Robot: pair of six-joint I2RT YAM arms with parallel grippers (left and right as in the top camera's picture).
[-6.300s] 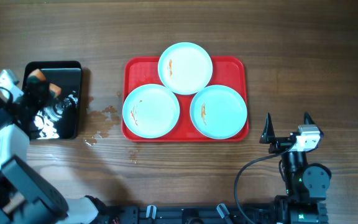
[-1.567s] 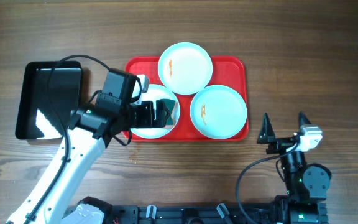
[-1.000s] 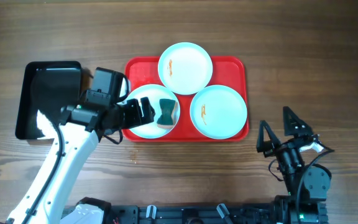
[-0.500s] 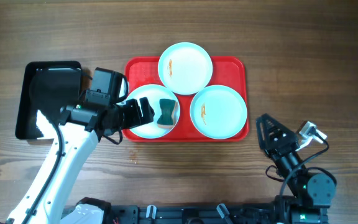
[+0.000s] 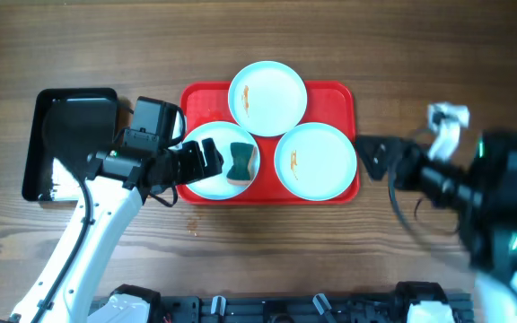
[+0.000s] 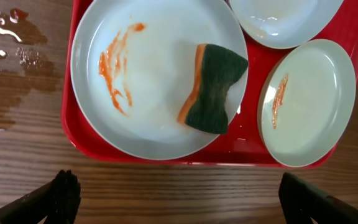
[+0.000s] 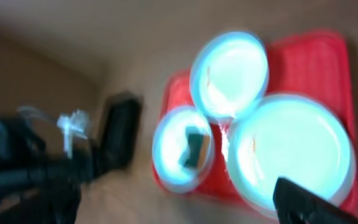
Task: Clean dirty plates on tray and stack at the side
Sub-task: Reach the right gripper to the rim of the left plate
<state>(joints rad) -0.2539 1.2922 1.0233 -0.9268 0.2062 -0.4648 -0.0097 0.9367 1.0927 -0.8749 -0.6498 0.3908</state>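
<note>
3 plates (image 5: pixel 272 100) (image 5: pixel 215 142) (image 5: pixel 326 163) & 1 sponge (image 5: pixel 241 161) on 1 red tray (image 5: pixel 344 97), 1 black tray (image 5: pixel 70 121) to its left, 2 arms (image 5: pixel 97 238) (image 5: pixel 487 188), 1 per side.

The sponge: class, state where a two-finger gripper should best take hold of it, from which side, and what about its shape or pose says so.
Probably best: grip the sponge across its narrow waist, one finger on the orange edge, one on the opposite green edge. Come straight down: it lies flat, green face up, on the shallow plate, leaving both sides exposed.
</note>
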